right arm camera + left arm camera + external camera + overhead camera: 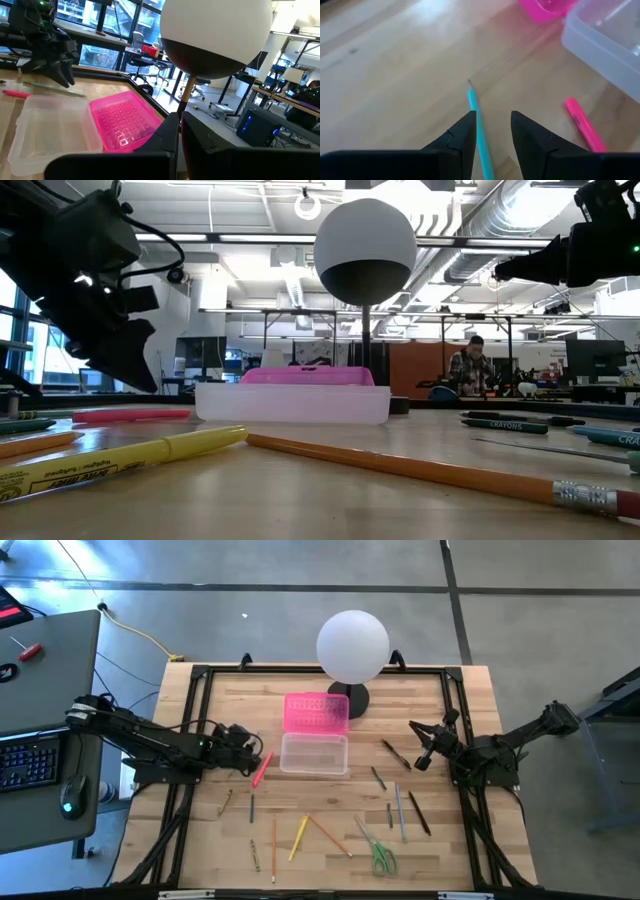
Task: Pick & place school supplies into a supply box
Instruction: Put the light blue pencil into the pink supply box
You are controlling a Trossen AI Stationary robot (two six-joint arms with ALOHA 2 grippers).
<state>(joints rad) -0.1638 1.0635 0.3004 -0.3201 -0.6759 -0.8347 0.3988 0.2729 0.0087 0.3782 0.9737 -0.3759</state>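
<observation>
My left gripper [492,117] is open and slants down over the table's left part, left of the supply box. A thin teal pencil [479,125] lies on the wood between its two fingers, close to one of them. A pink marker [584,127] lies beside it, toward the box. The supply box's clear base [314,754] rests flat on the table, and its pink dotted lid [316,712] lies open behind it. My right gripper [425,755] is shut on nothing and held level above the table's right part.
A white globe lamp [353,645] stands behind the box. More pencils and pens lie near the front edge, among them a yellow one [298,838] and an orange one [328,835]. Green-handled scissors [380,852] lie there too. Dark pens [396,754] lie under my right gripper.
</observation>
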